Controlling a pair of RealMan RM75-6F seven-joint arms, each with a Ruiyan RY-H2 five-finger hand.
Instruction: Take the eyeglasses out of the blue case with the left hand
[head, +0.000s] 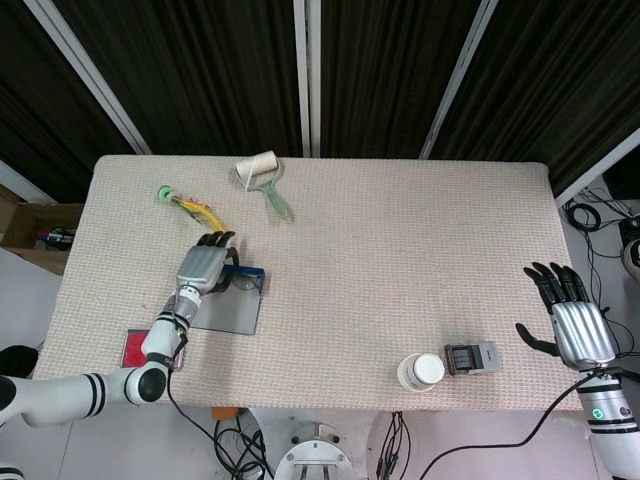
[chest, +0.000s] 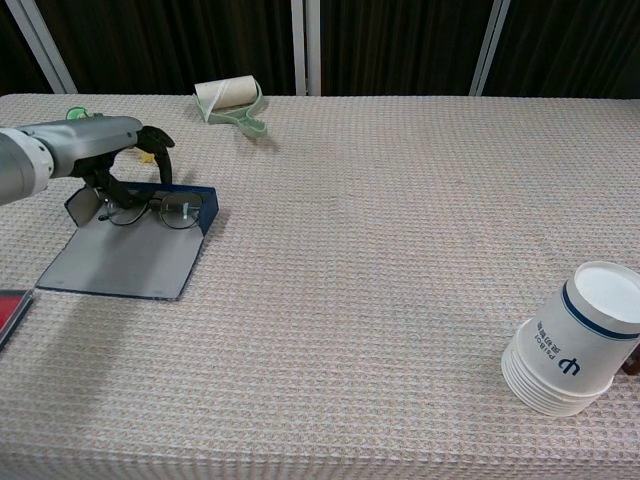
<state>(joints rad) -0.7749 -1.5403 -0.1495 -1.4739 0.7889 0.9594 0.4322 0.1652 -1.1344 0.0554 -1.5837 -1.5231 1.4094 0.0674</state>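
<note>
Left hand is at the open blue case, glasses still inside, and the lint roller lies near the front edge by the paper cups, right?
Not quite. The lint roller lies at the far edge, nowhere near the paper cups; the head view shows it. Left hand, blue case and eyeglasses are as you say.

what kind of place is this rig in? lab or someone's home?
Most likely a lab or a data-collection room, not a home. The table is ringed by dark curtains, loose cables trail on the bare floor, and unrelated props sit apart on the cloth: a lint roller, a stack of paper cups.
</note>
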